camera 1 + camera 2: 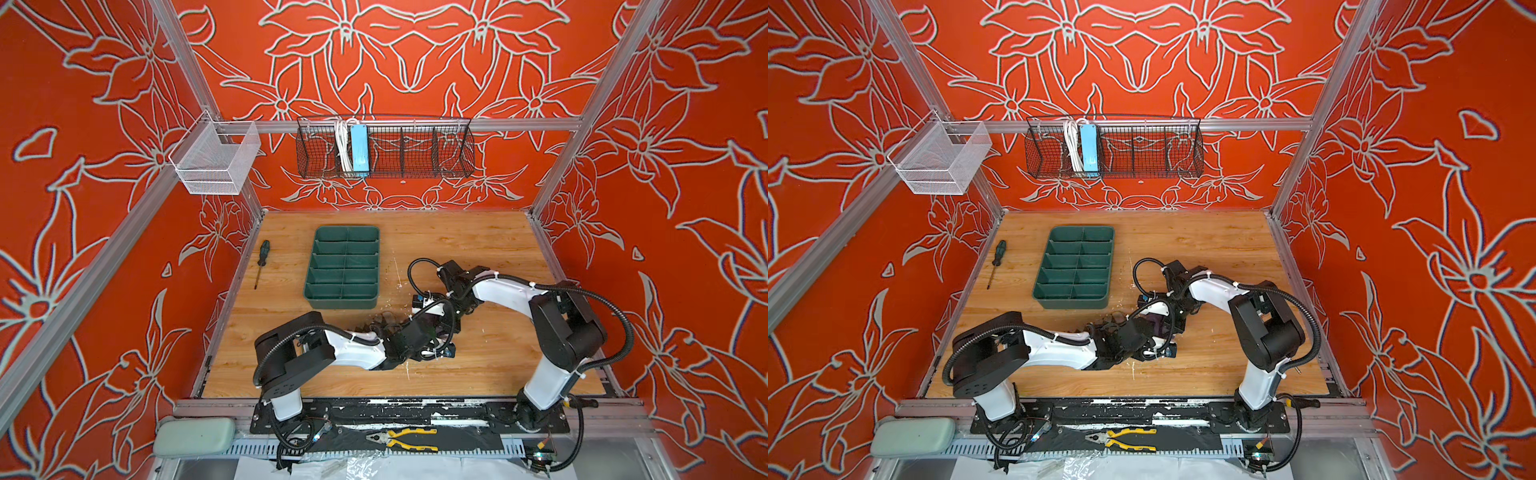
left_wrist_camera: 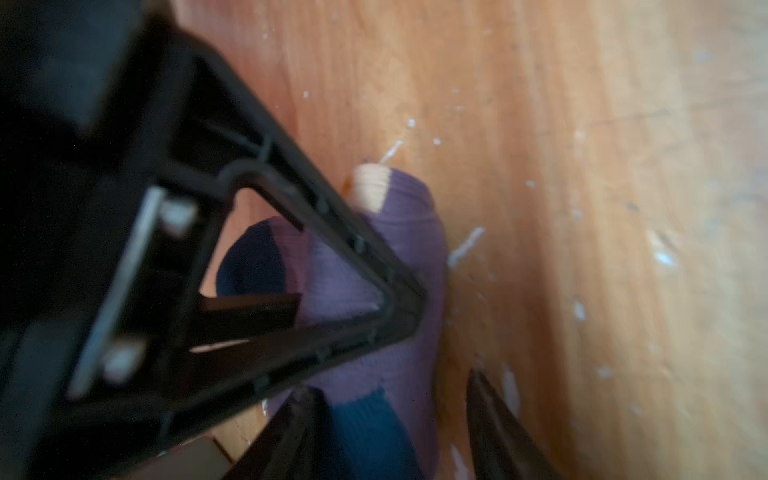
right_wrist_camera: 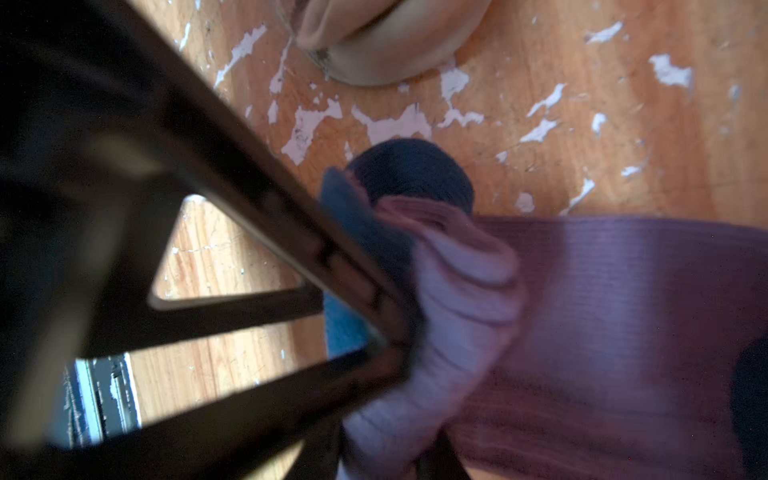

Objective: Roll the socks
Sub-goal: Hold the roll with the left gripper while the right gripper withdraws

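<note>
The purple ribbed sock [image 2: 399, 249] lies on the wooden table, with a dark teal heel and toe and a pale yellow patch at one end. My left gripper [image 2: 390, 382] is open and straddles its teal part; one finger touches the fabric and the other stands clear over bare wood. My right gripper [image 3: 386, 440] is shut on a bunched fold of the purple sock [image 3: 457, 291]. A beige sock [image 3: 382, 41] lies just beyond. In both top views the two grippers meet at mid-table, and only a bit of purple [image 1: 1156, 322] shows.
A green divided tray [image 1: 340, 303] sits behind the grippers, with a screwdriver [image 1: 261, 262] to its left. A black wire basket [image 1: 384, 145] and a white mesh basket [image 1: 216, 160] hang on the walls. Yellow pliers [image 1: 409, 438] lie at the front rail.
</note>
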Controlling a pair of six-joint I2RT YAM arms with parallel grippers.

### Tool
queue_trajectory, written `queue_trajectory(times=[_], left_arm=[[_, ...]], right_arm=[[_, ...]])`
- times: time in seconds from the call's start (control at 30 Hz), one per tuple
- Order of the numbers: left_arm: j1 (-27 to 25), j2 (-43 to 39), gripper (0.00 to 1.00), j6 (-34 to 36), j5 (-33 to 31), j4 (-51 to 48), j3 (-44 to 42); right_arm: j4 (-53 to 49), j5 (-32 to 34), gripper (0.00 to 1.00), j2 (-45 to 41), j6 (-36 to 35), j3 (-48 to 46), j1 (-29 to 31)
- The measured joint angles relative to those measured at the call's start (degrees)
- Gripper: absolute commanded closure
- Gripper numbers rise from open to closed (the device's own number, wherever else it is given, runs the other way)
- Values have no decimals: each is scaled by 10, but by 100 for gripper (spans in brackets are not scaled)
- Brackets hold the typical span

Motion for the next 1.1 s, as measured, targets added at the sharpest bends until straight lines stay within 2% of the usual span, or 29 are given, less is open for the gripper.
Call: queue_trajectory(times=[0.2,0.3,0.5,0.57,0.83,1.1], left_arm=[[-1,16,89,-2,-26,22,1],[-1,16,97,-12,-27,22,1],[2,13,100,-49,-23,-14,15],[4,9,100,-59,-14,-44,26],[24,-21,100,-84,48,-190,63],[47,3,98,-79,168,-374,166]], right_arm=[[4,-9,77,-3,0,-4,-9],[14,-13,74,-13,0,-12,-17],[40,-10,64,-50,11,-38,-30],[48,-4,58,-69,19,-48,-38],[123,31,54,-196,65,-105,-99],[282,135,52,-342,202,-134,-195]])
